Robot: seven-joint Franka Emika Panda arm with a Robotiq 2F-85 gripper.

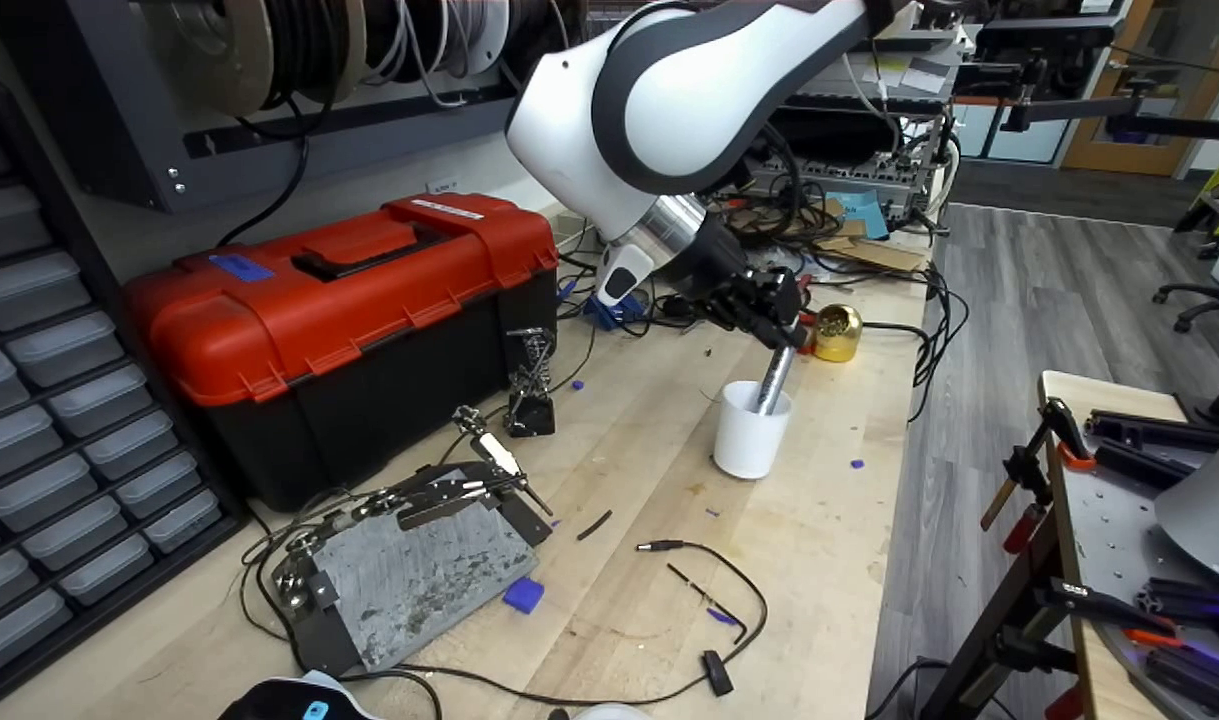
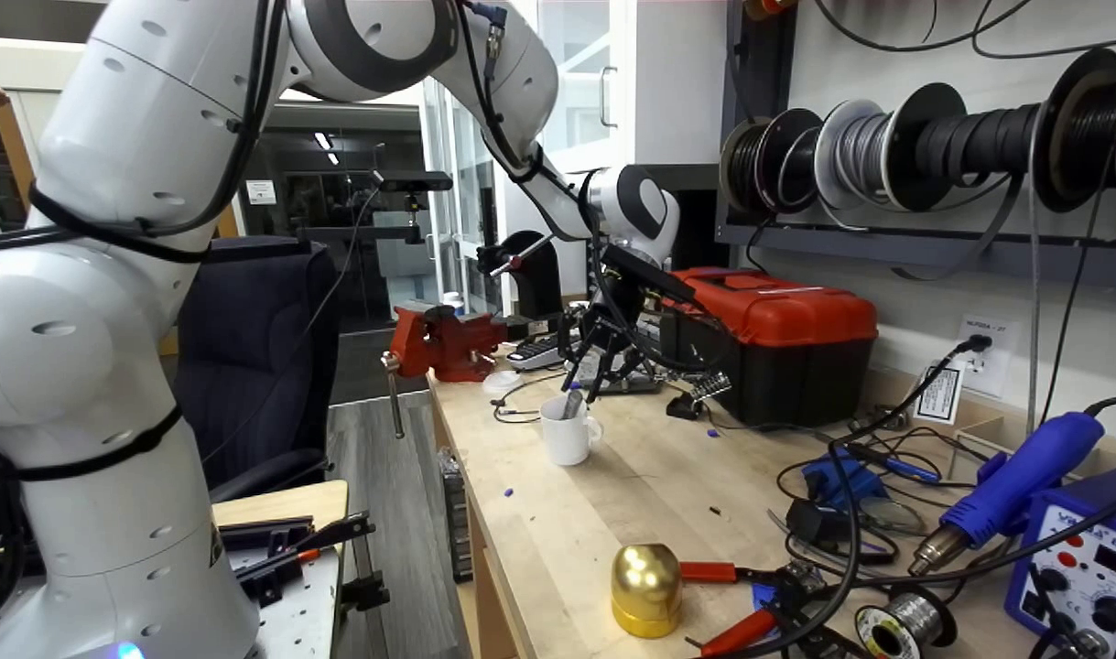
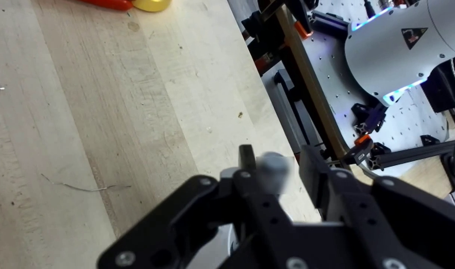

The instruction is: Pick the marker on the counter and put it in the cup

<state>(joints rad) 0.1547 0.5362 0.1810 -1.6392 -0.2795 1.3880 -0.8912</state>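
Across the cluttered light-wood counter [image 1: 809, 560], in an exterior view, you find the marker [image 1: 776, 380] inside the white cup [image 1: 752, 440], well to the right of the red toolbox [image 1: 359, 290], so the pick and the placing both look done. You also see the cup's handle [image 2: 599, 430] in an exterior view, with the marker showing above it as a slim, tilted, grey shaft. Your wrist view shows the gripper [image 3: 277, 155] with its fingers [image 3: 246, 157] parted on either side of the marker's blurred end, seemingly released, so probably only backing away remains for you.
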